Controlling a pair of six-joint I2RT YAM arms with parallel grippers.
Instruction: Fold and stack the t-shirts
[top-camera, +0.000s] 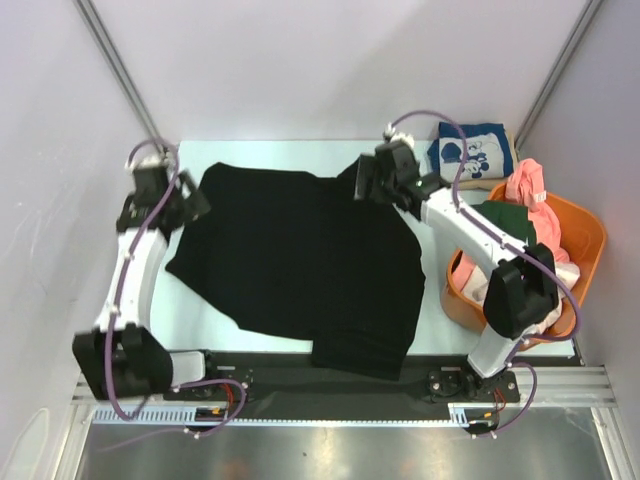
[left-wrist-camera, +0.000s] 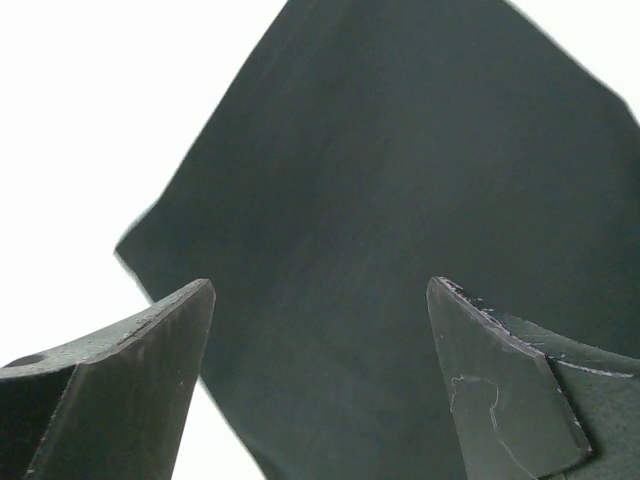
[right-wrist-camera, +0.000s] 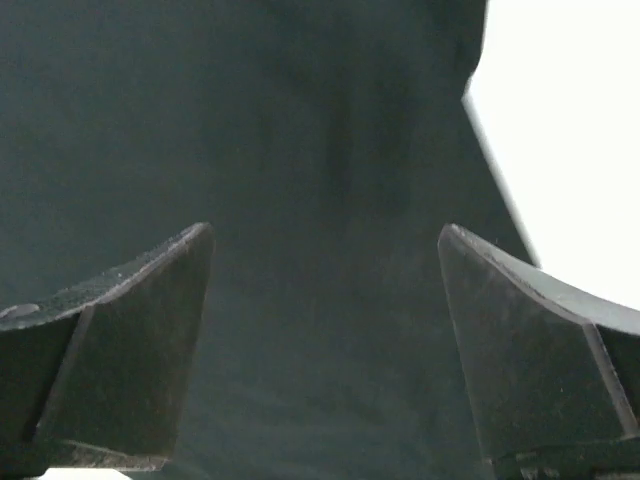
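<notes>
A large black t-shirt (top-camera: 300, 260) lies spread over the middle of the table. My left gripper (top-camera: 196, 203) hovers open at its far left edge; the left wrist view shows the black cloth (left-wrist-camera: 400, 200) below wide-open jaws. My right gripper (top-camera: 362, 180) hovers open over the shirt's far right corner; the right wrist view shows black cloth (right-wrist-camera: 300, 150) between open fingers, nothing held. A folded navy t-shirt with white cartoon print (top-camera: 470, 150) lies at the back right. Pink (top-camera: 528, 190), dark green (top-camera: 505, 222) and off-white (top-camera: 562, 270) tees are piled in the basket.
An orange plastic basket (top-camera: 590, 240) stands at the right edge, beside the right arm. The black shirt's sleeve hangs over the near black rail (top-camera: 260, 370). White walls close in on three sides.
</notes>
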